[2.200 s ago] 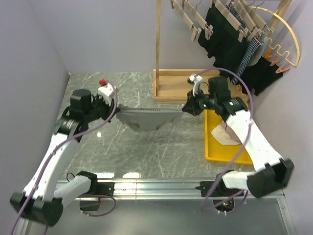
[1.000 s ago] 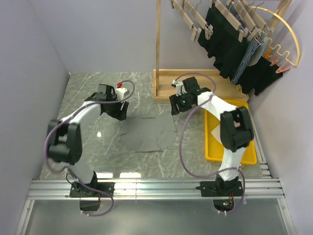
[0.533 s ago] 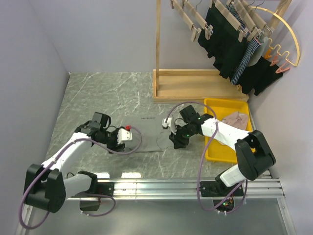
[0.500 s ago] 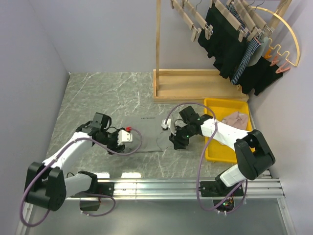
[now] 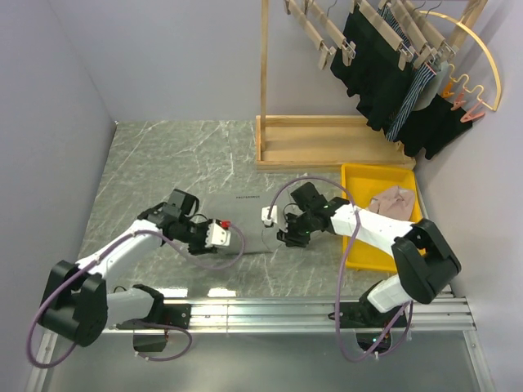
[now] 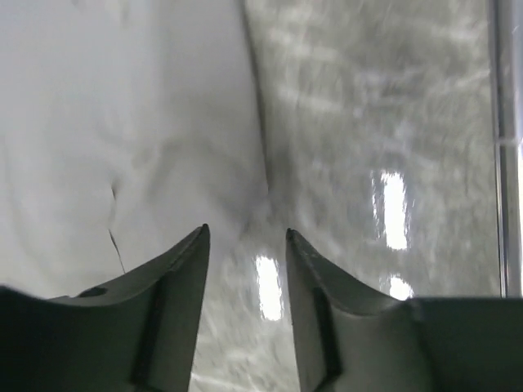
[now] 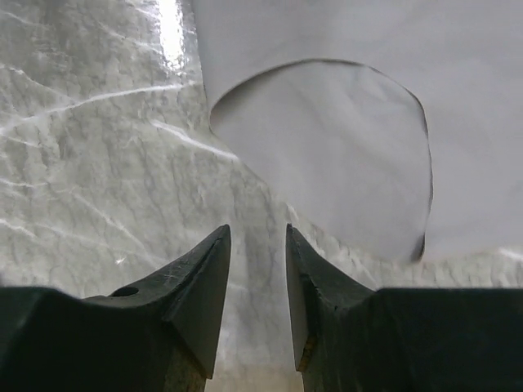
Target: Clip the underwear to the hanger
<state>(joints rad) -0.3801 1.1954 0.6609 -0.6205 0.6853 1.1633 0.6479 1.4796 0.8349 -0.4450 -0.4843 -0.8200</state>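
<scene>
The light grey underwear [image 5: 241, 214] lies flat on the marble table between my two arms. It also shows in the left wrist view [image 6: 122, 122] and in the right wrist view [image 7: 458, 82], where a leg opening faces the fingers. My left gripper [image 5: 231, 242] [image 6: 245, 233] is open and empty, low over the table at the garment's near left edge. My right gripper [image 5: 282, 238] [image 7: 257, 229] is open and empty, low at its near right edge. Pale wooden clip hangers [image 5: 319, 33] hang on the rack at the back.
A wooden rack post [image 5: 264, 73] stands on its base [image 5: 327, 151] behind the garment. A yellow tray [image 5: 359, 253] at the right holds a beige-pink garment [image 5: 392, 198]. Black garments [image 5: 384, 65] and a yellow hoop hanger [image 5: 482, 49] hang at the back right. A metal rail [image 5: 261, 309] runs along the near edge.
Both grippers held the underwear stretched in the air, laid it flat on the table, let go, and moved down to the garment's near edge.
</scene>
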